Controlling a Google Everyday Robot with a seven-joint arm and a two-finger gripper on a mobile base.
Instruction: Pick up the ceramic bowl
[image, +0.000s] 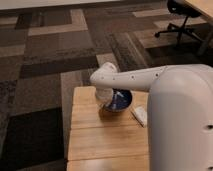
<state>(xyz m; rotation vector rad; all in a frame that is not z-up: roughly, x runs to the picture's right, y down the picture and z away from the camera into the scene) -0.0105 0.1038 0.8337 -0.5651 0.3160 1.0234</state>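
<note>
The ceramic bowl (120, 101) is a dark-blue glossy bowl with pale streaks inside. It sits on the wooden table (95, 135) near its far middle. My white arm reaches from the right across the table. Its wrist hangs over the bowl's left side and hides that part. My gripper (107, 102) is down at the bowl's left rim, in view below the wrist.
A small white rectangular block (139, 115) lies on the table just right of the bowl. The table's left edge drops to patterned carpet (45, 60). An office chair base (181, 25) stands at the far right by a desk leg.
</note>
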